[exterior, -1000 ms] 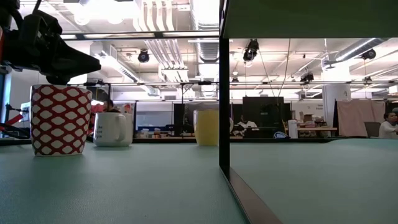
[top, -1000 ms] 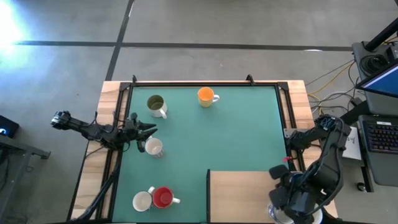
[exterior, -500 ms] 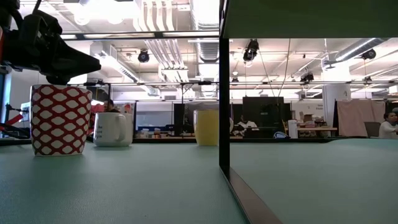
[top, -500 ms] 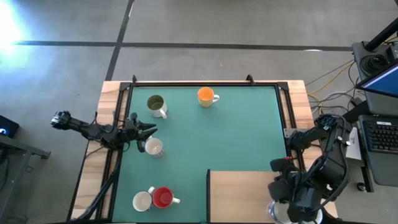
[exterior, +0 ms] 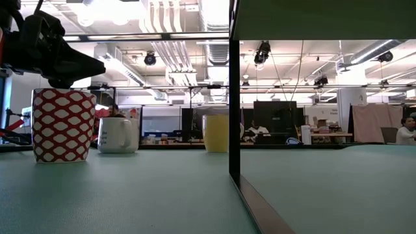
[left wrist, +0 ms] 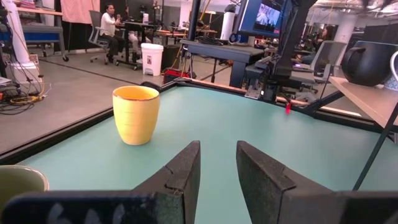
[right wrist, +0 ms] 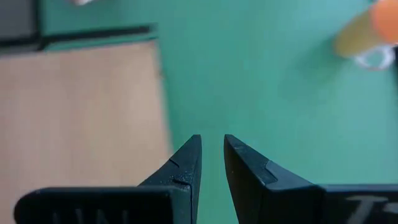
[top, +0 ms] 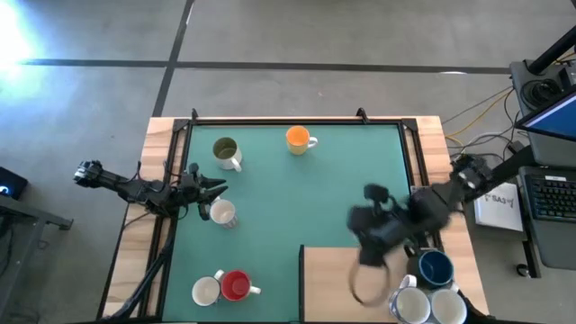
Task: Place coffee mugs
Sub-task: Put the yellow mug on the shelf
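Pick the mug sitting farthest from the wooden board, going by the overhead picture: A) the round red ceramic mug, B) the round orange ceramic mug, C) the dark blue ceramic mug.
B: the round orange ceramic mug stands near the mat's far edge, while the wooden board lies at the near side.

The right arm swings away from the table's near right corner, where it was folded up, and now reaches out over the green mat, its right gripper (top: 364, 245) blurred by motion above the far edge of the pale wooden board (top: 342, 283). Its fingers (right wrist: 186, 163) stand slightly apart with nothing between them. With the arm out of the way, a dark blue ceramic mug (top: 436, 267) and two white ceramic mugs (top: 412, 308) show at that corner.
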